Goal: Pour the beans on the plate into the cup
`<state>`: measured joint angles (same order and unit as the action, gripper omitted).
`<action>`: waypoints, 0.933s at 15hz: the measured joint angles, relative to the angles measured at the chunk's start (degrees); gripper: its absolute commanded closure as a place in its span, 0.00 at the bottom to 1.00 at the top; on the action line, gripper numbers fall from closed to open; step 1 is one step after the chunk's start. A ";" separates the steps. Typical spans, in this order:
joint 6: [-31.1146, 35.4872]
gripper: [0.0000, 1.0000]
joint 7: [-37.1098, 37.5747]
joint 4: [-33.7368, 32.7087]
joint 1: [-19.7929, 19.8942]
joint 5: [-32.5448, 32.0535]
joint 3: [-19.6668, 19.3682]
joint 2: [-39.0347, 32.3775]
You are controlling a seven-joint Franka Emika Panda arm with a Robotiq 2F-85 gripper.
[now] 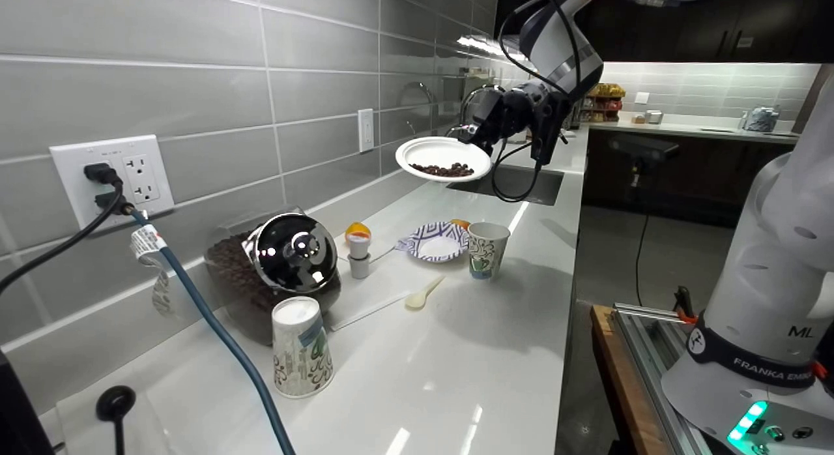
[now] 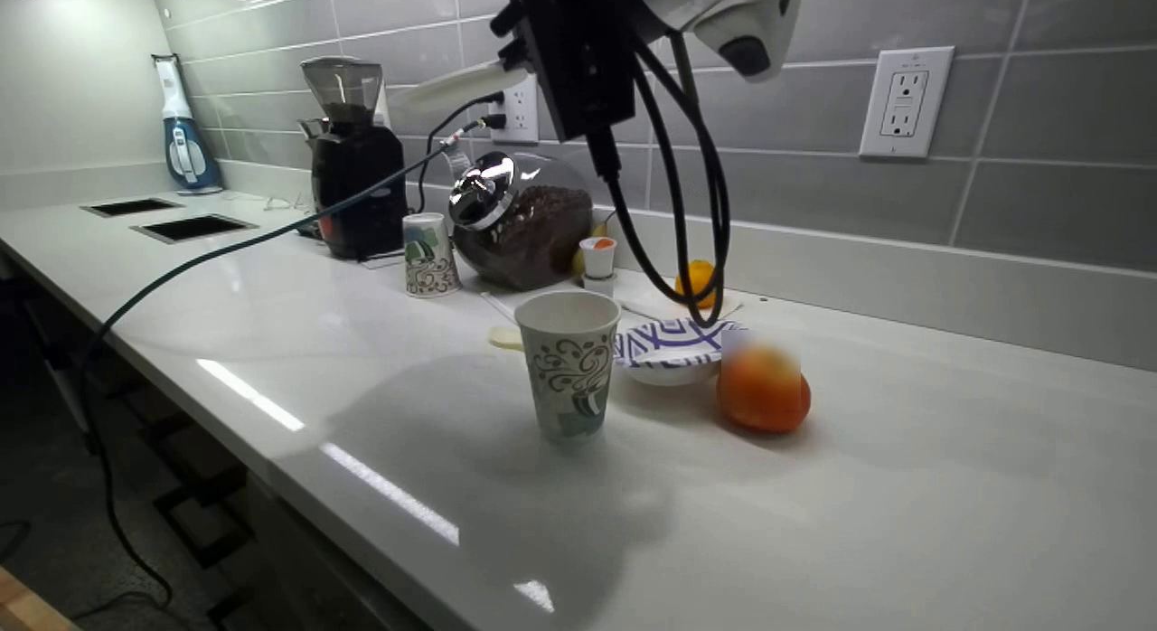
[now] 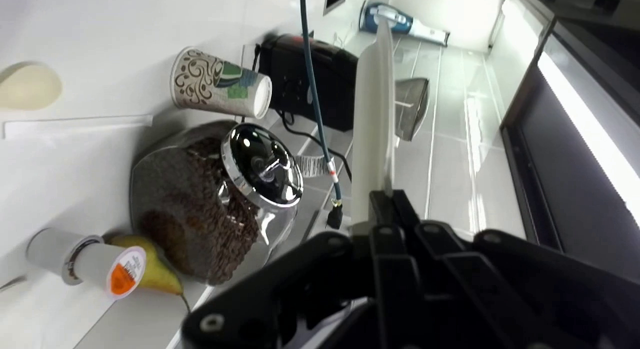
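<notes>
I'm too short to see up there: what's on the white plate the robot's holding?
Small dark brown, coffee-like beans lie heaped on the white plate. The patch of plate beneath the heap is covered, so I can't see what's there.

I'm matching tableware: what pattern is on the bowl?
Blue-purple geometric lines on the white bowl, clearest in an exterior view.

Glossy white countertop (image 1: 469, 364)
In an exterior view, an upright, pale scroll-patterned paper cup (image 1: 487, 249) stands right of a round, blue-and-white bowl (image 1: 438, 248); near left, a matching upside-down cup (image 1: 303, 347).
</notes>
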<state>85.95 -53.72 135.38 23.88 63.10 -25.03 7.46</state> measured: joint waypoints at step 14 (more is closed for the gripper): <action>12.86 0.97 0.13 5.91 4.99 7.19 -3.10 1.59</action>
<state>98.81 -53.58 141.29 28.88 70.30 -28.13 9.05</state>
